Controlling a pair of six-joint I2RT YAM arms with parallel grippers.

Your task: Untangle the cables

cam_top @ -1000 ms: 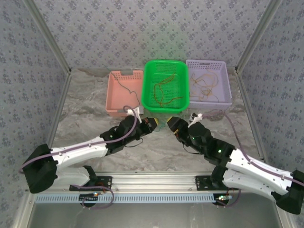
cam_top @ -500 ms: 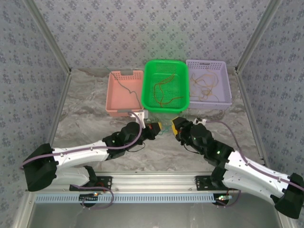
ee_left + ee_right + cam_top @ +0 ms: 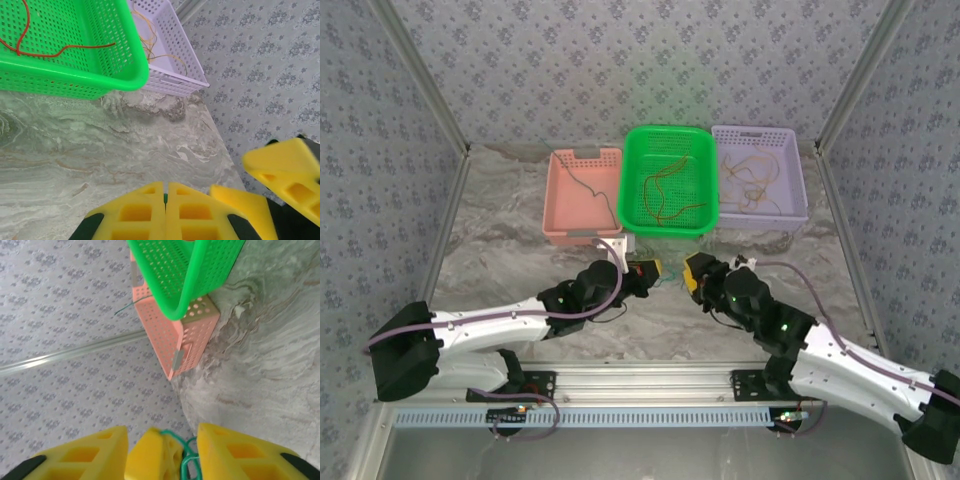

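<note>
A thin green cable (image 3: 666, 279) runs between my two grippers over the marble table, in front of the baskets. My left gripper (image 3: 647, 268) is shut on it; a green sliver (image 3: 165, 198) shows between the closed yellow jaws (image 3: 165, 188). My right gripper (image 3: 692, 272) faces it tip to tip. Its jaws (image 3: 161, 436) stand apart around the left gripper's yellow fingertip (image 3: 152, 455) and loops of the green cable (image 3: 187, 462). Other cables lie in the baskets: a dark one (image 3: 588, 186), red-orange ones (image 3: 660, 195) and yellow ones (image 3: 750, 180).
Three baskets stand in a row behind the grippers: pink basket (image 3: 575, 235), green basket (image 3: 665, 228), purple basket (image 3: 760, 215). Patterned walls and metal posts close in the table on the left, right and back.
Both grippers have drawn a little toward the near edge and to the right, staying tip to tip with the green cable between them. The baskets have not moved.
</note>
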